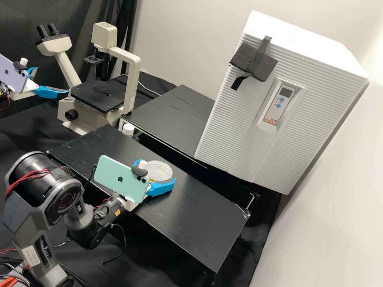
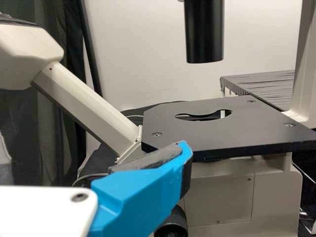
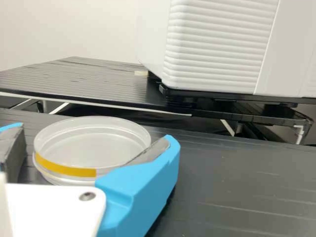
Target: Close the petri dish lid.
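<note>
Dark curtains (image 1: pixel 79 16) hung at the far left, and a pale wall (image 1: pixel 191 32) ran on behind the bench toward the right. At the left, the left gripper (image 1: pixel 52 80) hung in the air beside the microscope (image 1: pixel 95 95), its jaws spread well apart with nothing between them. A lilac phone (image 1: pixel 12 75) was mounted behind it. The microscope had a flat black stage (image 2: pixel 217 131) with a rounded cutout. Just right of it, beyond the left part of the near black surface (image 1: pixel 199 211), was a white-capped bottle (image 1: pixel 128 129).

Further right, behind a mint-green phone (image 1: pixel 119 179), the right gripper (image 1: pixel 158 173) was low over that surface. Its jaws stood wide, one on each side of the petri dish (image 1: pixel 159 171); I could not tell whether either pressed on it. The clear, round dish lay flat on the near surface, with a yellow strip (image 3: pixel 64 169) along its side. I could not tell whether its lid was fully seated. At the right, a white ribbed cabinet (image 1: pixel 275 99) stood on the far black surface (image 1: pixel 175 119), with a dark foam block (image 1: pixel 253 63) taped to its front.
</note>
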Available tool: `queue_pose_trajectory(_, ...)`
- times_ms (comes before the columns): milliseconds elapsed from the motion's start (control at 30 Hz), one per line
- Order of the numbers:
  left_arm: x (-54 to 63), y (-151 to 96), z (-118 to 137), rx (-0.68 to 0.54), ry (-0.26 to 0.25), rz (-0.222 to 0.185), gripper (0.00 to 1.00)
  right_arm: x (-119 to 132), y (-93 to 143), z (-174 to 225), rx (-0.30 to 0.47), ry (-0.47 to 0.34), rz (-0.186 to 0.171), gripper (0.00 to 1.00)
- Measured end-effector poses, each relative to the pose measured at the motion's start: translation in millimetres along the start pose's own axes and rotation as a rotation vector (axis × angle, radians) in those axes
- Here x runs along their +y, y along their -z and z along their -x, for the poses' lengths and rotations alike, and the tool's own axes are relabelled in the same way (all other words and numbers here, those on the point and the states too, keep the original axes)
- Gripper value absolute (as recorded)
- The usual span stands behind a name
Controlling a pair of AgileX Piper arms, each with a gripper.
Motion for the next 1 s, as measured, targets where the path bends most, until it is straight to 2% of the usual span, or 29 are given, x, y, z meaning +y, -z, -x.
queue_pose_trajectory(567,0.0,0,0,0.0,0.0,0.0,1.0,0,-4,8,-0.005,0.011,-0.001,0.0)
queue_pose_trajectory(633,0.0,0,0,0.0,0.0,0.0,1.0,1,-4,9,0.001,0.011,0.007,0.0)
queue_pose_trajectory(833,0.0,0,0,0.0,0.0,0.0,1.0,9,-3,16,0.018,-0.009,-0.001,0.0)
queue_pose_trajectory(1000,0.0,0,0,0.0,0.0,0.0,1.0,14,-3,23,0.065,0.027,0.01,0.0)
